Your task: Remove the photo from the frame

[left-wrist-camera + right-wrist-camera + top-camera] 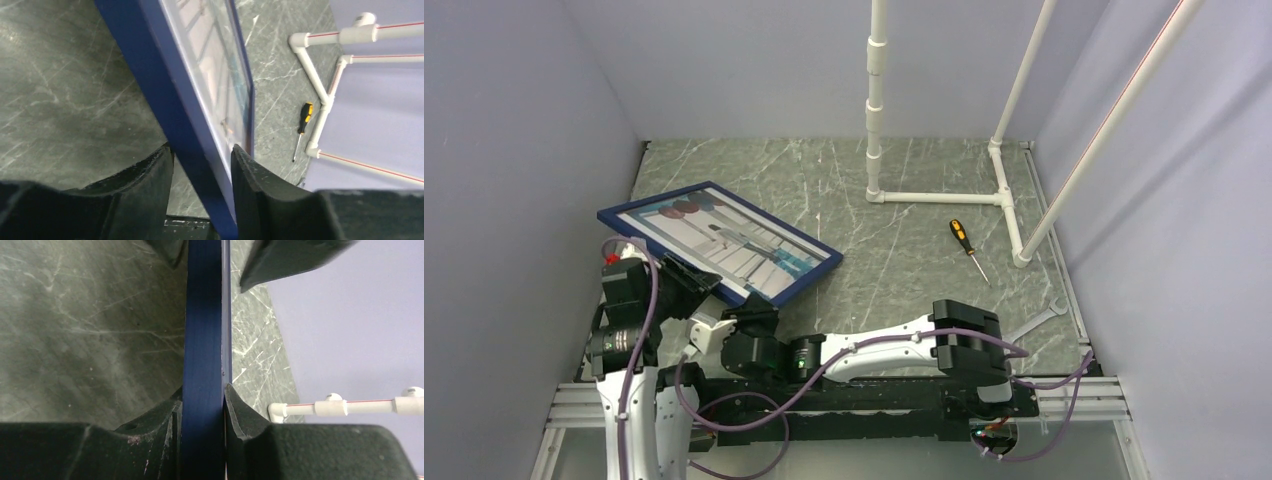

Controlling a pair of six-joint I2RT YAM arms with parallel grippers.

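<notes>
Nothing of the task proper is done yet: the photo (724,240) sits inside the frame (774,220), its pale scene showing within the navy border. The frame is off the table (904,250), tilted in the left middle of the top view, its near edge carried by the right arm.

The left tool (201,150) is opening around the frame's lower edge, one finger against the navy side and the other on the front face. The right tool (202,389) is pinched tight across the thin navy edge, both pads touching it.

The left arm stands upright at the lower left. The right arm stretches low across the bottom of the top view, from its base at the right to the frame's near corner. By my reading, freeing the backing and drawing the print out remain.
</notes>
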